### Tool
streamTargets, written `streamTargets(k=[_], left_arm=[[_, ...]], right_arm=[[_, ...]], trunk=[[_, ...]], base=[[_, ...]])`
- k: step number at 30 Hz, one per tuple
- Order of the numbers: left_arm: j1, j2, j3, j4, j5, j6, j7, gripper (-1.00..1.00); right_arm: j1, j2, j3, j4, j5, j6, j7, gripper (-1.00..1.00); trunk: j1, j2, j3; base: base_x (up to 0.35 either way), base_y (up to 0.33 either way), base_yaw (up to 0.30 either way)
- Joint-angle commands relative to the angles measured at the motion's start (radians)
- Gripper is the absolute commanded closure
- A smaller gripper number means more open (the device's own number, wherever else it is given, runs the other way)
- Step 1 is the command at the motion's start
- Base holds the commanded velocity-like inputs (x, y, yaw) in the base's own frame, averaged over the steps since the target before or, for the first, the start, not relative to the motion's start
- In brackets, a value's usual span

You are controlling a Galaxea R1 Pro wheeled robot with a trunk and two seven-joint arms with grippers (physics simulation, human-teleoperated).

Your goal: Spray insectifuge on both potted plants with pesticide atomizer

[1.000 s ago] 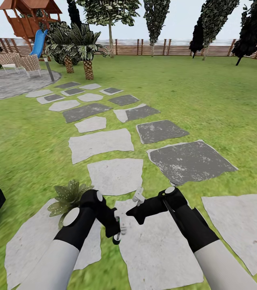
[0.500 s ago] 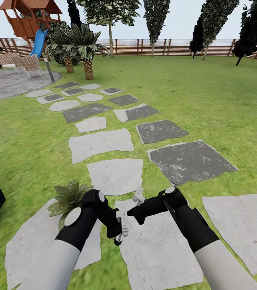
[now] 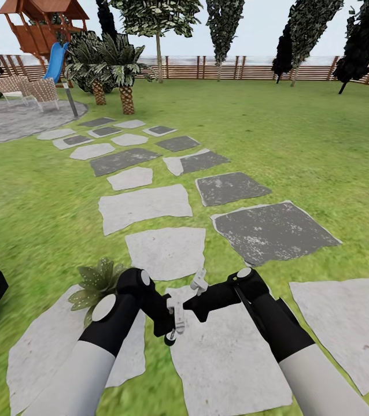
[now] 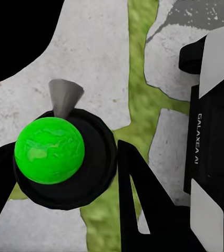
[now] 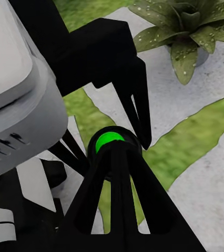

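both arms low over near stones (image 3: pixel 231 358), claws meeting in middle. sprayer (image 3: pixel 198 283) sits between them, at tip of left claw; right claw just beside. can't tell if either claw grips or gapes. one plant (image 3: pixel 99 282) left of left arm, on stone edge. grass (image 3: pixel 300 150) all round, fence (image 3: pixel 207 67) far back.
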State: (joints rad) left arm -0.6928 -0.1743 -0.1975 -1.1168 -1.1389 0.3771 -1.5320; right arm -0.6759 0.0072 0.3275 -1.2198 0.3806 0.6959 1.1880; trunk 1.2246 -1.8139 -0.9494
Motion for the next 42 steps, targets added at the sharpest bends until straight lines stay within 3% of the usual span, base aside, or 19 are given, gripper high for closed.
streamTargets(k=[1, 5, 32, 35, 38, 42], left_arm=[[-0.001, 0.0, 0.0, -0.007, -0.005, 0.011, -0.01, 1.0], [-0.001, 0.0, 0.0, -0.033, -0.005, 0.011, -0.039, 1.0], [-0.024, 0.0, -0.001, -0.028, -0.019, 0.039, -0.039, 1.0], [-0.024, 0.0, -0.002, -0.026, -0.07, 0.037, -0.039, 1.0], [-0.024, 0.006, -0.001, -0.006, -0.166, 0.031, -0.039, 1.0], [-0.024, 0.031, 0.0, 0.04, -0.21, 0.026, -0.037, 1.0]], right_arm=[[-0.001, 0.001, -0.001, -0.001, 0.007, 0.007, 0.007, 1.0], [-0.001, 0.001, -0.001, -0.001, 0.007, 0.007, 0.007, 1.0], [-0.001, -0.002, -0.001, -0.001, 0.007, 0.007, 0.008, 1.0], [-0.001, -0.004, -0.001, -0.001, 0.007, 0.007, 0.008, 1.0], [-0.001, -0.004, -0.001, -0.001, 0.007, 0.006, 0.008, 1.0], [-0.001, -0.002, 0.0, -0.001, 0.007, 0.006, 0.009, 1.0]], trunk=[[0.0, 0.0, -0.001], [0.0, 0.0, -0.001], [0.0, 0.0, -0.001], [0.0, 0.0, -0.001], [0.0, 0.0, -0.001], [0.0, 0.0, -0.001]], base=[[0.0, 0.0, 0.0], [0.0, 0.0, 0.0], [0.0, 0.0, 0.0], [0.0, 0.0, 0.0], [0.0, 0.0, 0.0], [0.0, 0.0, 0.0]])
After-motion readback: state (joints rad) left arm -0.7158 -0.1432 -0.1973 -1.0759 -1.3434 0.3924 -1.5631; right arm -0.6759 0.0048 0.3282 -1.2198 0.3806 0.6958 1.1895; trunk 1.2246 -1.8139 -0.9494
